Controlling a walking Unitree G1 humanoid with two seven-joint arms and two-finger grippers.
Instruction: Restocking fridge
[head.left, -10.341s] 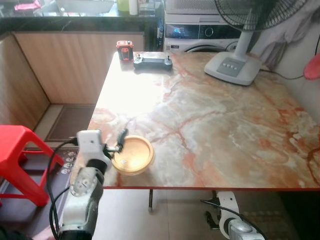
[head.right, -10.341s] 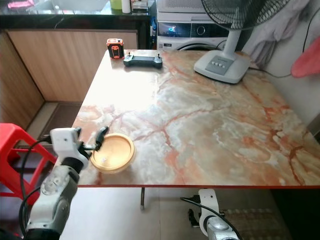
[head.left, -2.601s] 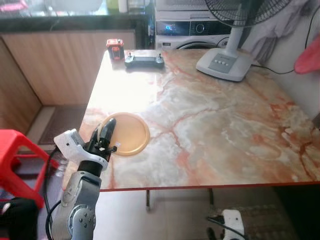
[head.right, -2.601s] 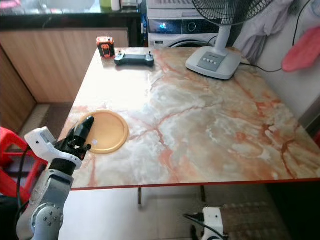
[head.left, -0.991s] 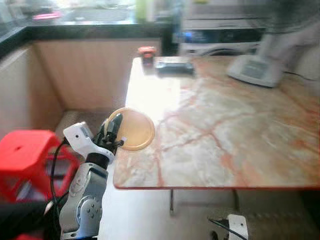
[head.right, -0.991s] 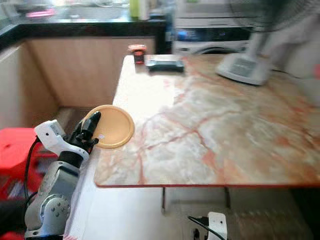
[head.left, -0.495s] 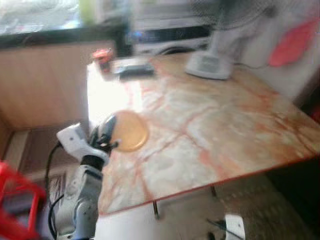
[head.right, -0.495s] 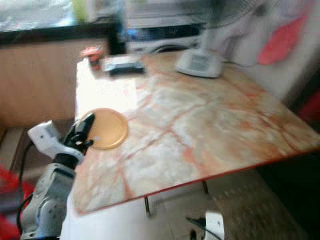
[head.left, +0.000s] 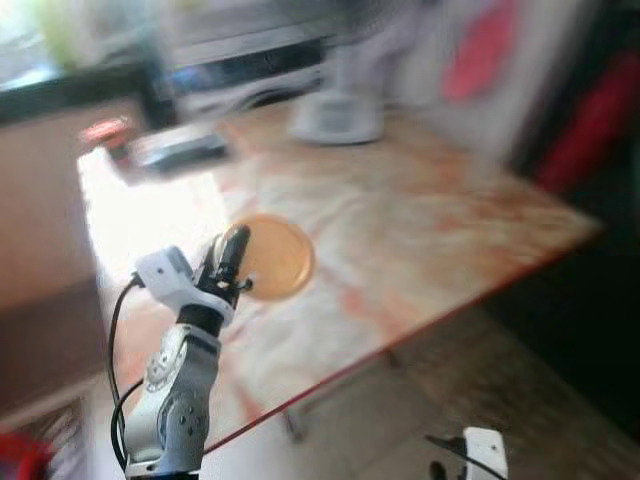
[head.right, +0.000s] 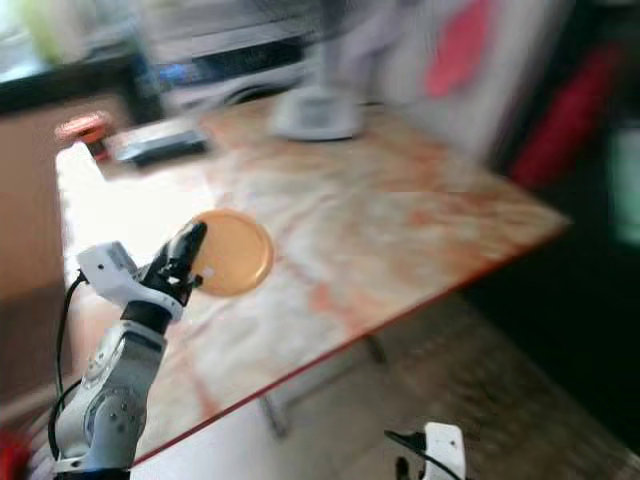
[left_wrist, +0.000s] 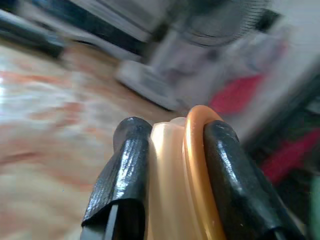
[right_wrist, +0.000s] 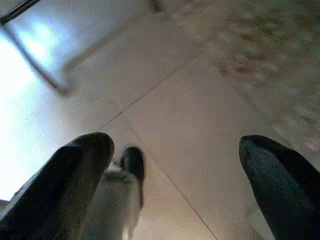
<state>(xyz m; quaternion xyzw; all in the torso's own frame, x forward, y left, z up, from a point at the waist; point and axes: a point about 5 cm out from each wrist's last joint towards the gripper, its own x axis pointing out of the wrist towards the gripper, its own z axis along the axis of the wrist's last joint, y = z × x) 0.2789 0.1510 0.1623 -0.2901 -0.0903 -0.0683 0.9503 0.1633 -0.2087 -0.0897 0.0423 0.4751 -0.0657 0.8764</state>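
Blurry kitchen, marble-patterned table (head.left: 450, 215). Left gripper (head.left: 228, 262) pinching the round orange plastic dish (head.left: 275, 257); right gripper (right_wrist: 175, 190) spread, idle. Probably carrying it fridgeward; next: find the fridge.

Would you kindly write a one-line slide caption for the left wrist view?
Left gripper clamps the rim of an orange plate between its black fingers, with a blurred marble table and fan base beyond.

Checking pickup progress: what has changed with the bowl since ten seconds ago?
The left gripper has lifted the orange bowl off the marble table, its jaws clamped on the rim; the blurred view has swung right as the robot turns. The right gripper still hangs open over the floor.
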